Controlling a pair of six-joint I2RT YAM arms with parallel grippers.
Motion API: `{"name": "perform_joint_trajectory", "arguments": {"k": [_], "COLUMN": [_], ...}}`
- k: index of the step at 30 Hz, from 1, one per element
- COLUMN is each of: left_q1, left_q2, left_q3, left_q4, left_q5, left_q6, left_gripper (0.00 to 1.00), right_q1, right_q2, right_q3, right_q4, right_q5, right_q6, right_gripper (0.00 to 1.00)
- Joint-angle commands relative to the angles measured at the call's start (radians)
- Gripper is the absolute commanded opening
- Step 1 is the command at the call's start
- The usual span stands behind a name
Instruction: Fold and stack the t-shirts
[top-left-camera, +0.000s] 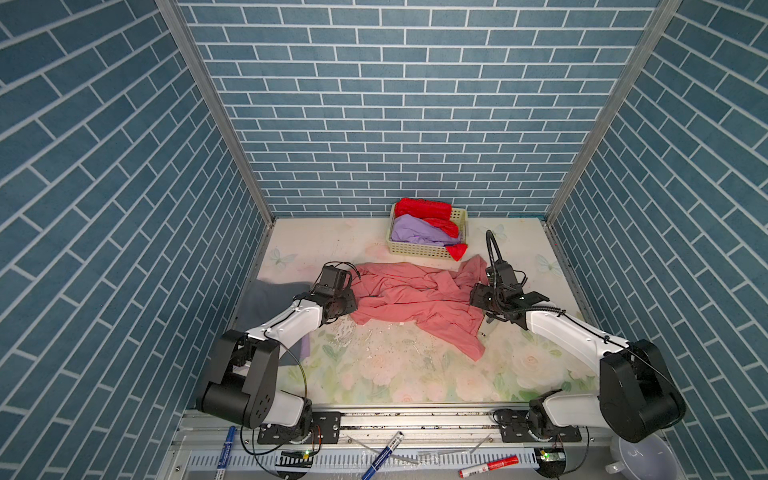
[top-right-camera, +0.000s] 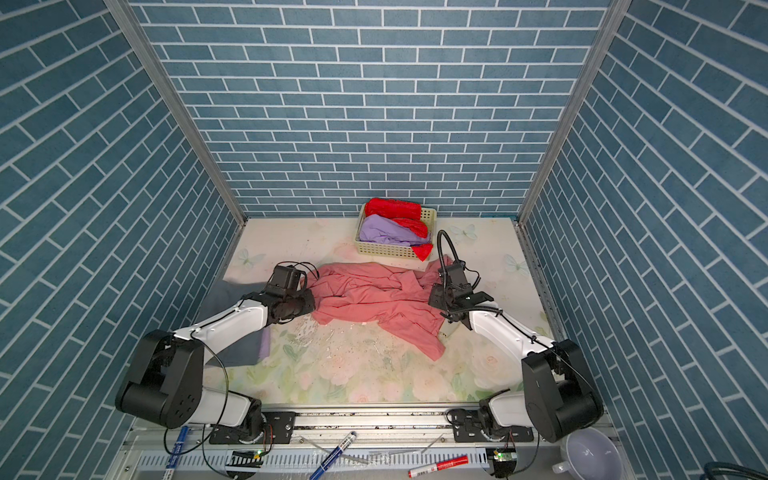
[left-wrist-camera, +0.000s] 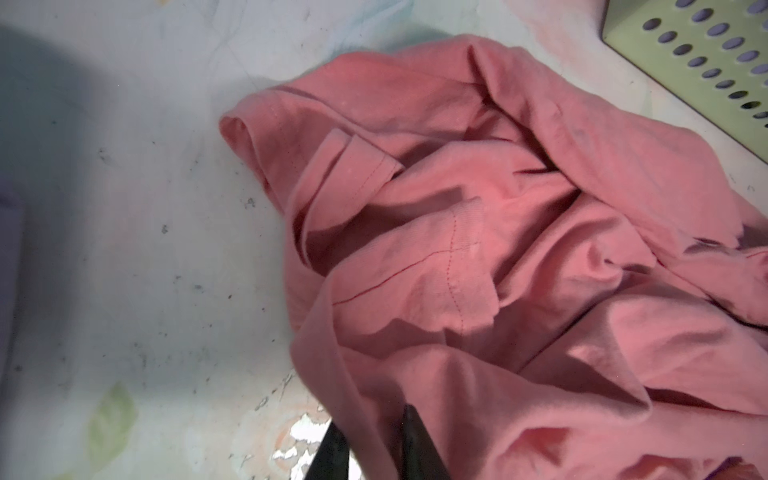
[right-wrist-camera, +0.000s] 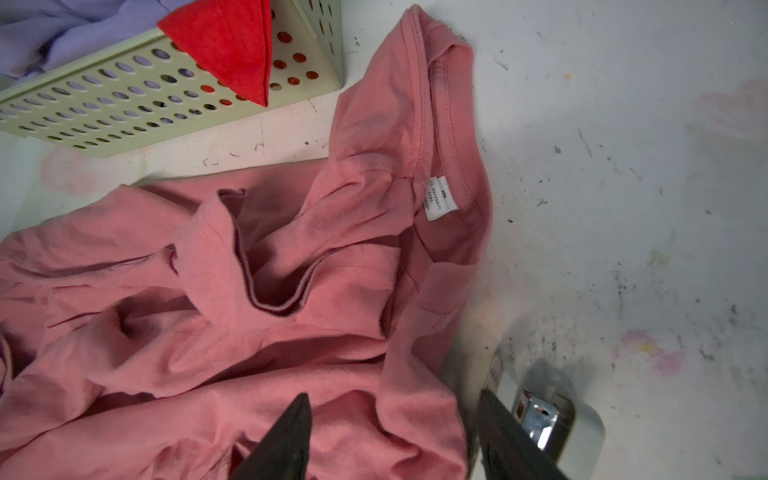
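The salmon pink t-shirt (top-left-camera: 419, 299) (top-right-camera: 374, 299) lies crumpled in the middle of the table, its white neck label (right-wrist-camera: 442, 197) showing at the collar. My left gripper (top-left-camera: 354, 305) (left-wrist-camera: 371, 417) is at the shirt's left edge, closing on a fold of the pink cloth (left-wrist-camera: 498, 249). My right gripper (top-left-camera: 473, 297) (right-wrist-camera: 395, 395) stands open at the shirt's right side, its fingers straddling a ridge of the cloth (right-wrist-camera: 208, 332). A lavender t-shirt (top-left-camera: 419, 232) and a bright red one (top-left-camera: 424, 208) fill the basket. A slate grey t-shirt (top-left-camera: 274, 303) lies flat under the left arm.
The cream lattice basket (top-left-camera: 419, 250) (right-wrist-camera: 124, 95) stands at the back, just behind the pink shirt, with a red corner hanging over its rim. A small shiny object (right-wrist-camera: 540, 415) lies beside my right gripper. Marker pens and a white bowl (top-left-camera: 644, 457) lie beyond the front rail.
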Motion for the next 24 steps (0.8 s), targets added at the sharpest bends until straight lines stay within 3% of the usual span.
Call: {"name": "perform_joint_trajectory", "arguments": {"k": [1,7,14,24], "left_q1": [0.006,0.006,0.006,0.006], "left_q2": [-0.002,-0.033,-0.066,-0.111], "left_q3": [0.009,0.007,0.001,-0.005], "left_q4": [0.029,0.032,0.031,0.008], "left_q5": [0.015,0.018,0.008,0.009], "left_q6": [0.002,0.001,0.002,0.001], "left_gripper": [0.18,0.1,0.09,0.07], "right_q1": [0.037,0.069,0.099,0.042], "right_q2": [0.002,0.088,0.077,0.062], "right_q3": [-0.029,-0.054,-0.129,-0.175], "right_q4": [0.059,0.119,0.116,-0.065], "right_q5": [-0.081,-0.093,-0.119,0.041], "right_q6": [0.058,0.176,0.254,0.245], "right_gripper": [0.63,0.63,0.63,0.66]}}
